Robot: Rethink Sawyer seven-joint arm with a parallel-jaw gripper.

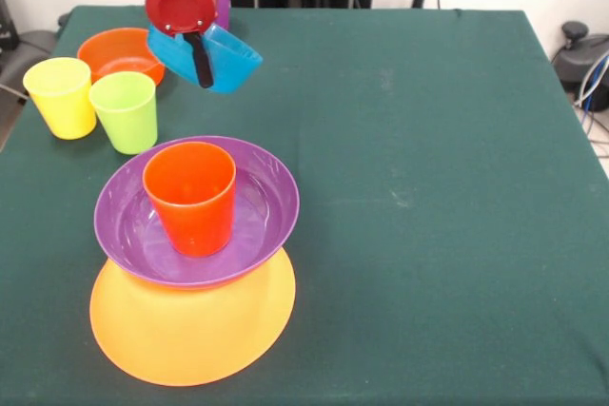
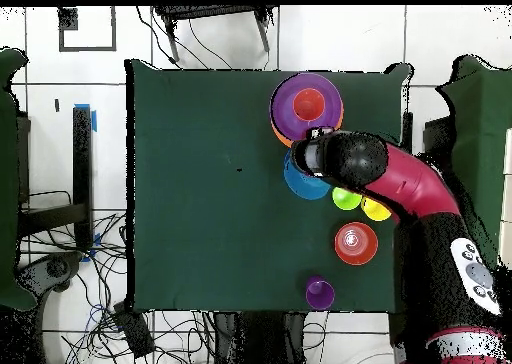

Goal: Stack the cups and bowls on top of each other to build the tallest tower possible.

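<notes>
The tower stands near the front left: a very large yellow-orange bowl (image 1: 190, 335) upside down, a wide purple bowl (image 1: 257, 225) on it, and an orange-red cup (image 1: 190, 199) upright in the purple bowl. From overhead the tower (image 2: 290, 100) is at the table's far right. My gripper (image 1: 203, 73) hangs above the back left, shut on the rim of a tilted light blue bowl (image 1: 233, 64), which is lifted off the table. One black finger (image 1: 201, 56) shows against the bowl. Overhead, the light blue bowl (image 2: 300, 180) sits partly under the arm (image 2: 380, 170).
A yellow cup (image 1: 60, 97) and a lime green cup (image 1: 126, 111) stand upright at the left edge, with a small orange bowl (image 1: 121, 52) behind them. A purple cup (image 2: 320, 293) stands near the robot-side edge. Dark green cloth covers the table (image 1: 428, 187).
</notes>
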